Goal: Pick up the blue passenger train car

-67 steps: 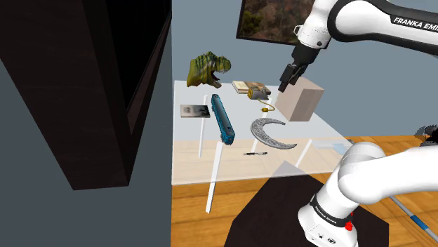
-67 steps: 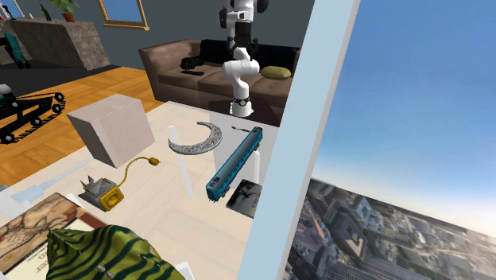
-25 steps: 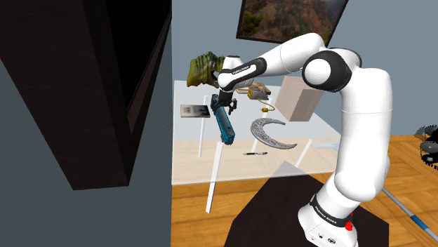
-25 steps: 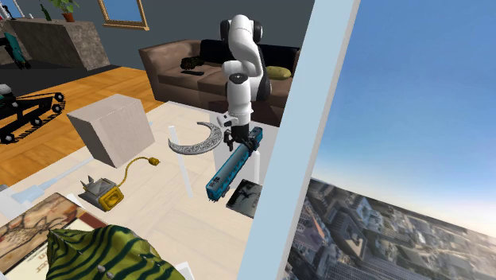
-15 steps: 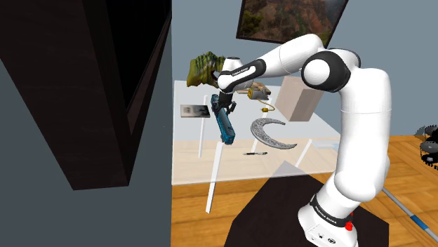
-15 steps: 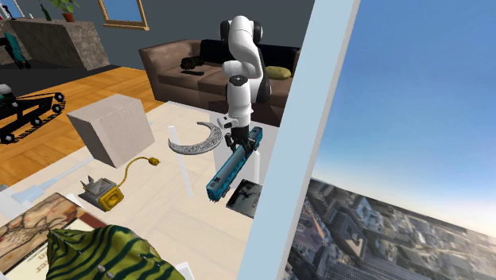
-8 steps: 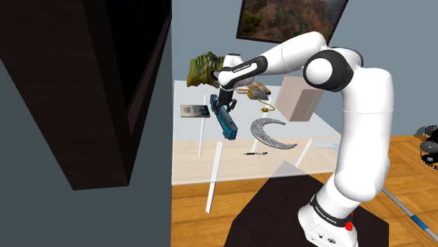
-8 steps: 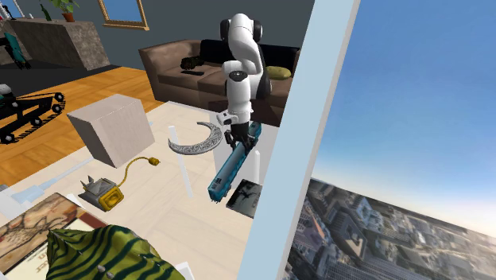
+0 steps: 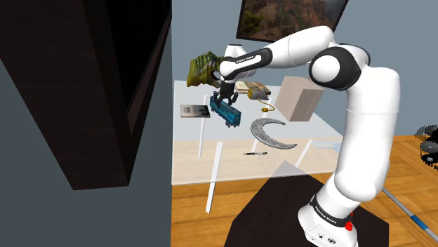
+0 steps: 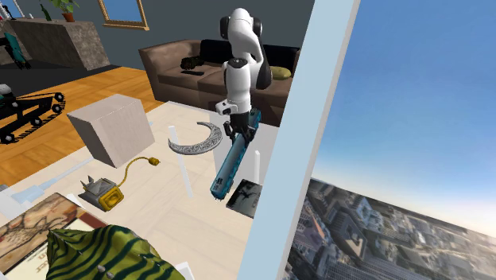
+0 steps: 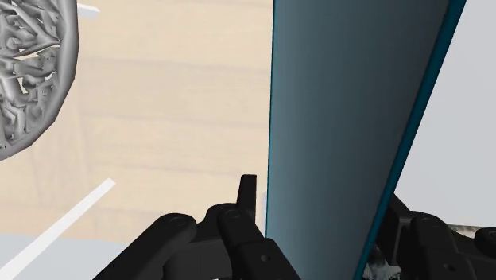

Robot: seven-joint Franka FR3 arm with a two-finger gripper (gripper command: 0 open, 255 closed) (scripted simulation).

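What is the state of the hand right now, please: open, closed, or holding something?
The hand is closed on the blue train car, gripping it around the middle.

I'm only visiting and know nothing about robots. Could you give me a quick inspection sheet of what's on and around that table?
Surface: see-through table on white legs.
Job's things: blue train car, tilted, one end up, gripped around its middle.
Clutter: green dinosaur head, beige box, grey crescent ornament, dark card, pen.
Grippers: black gripper shut on the train car.
Cables: yellow cord running from a small yellow device.
Surroundings: brown sofa, wooden floor, wall picture.
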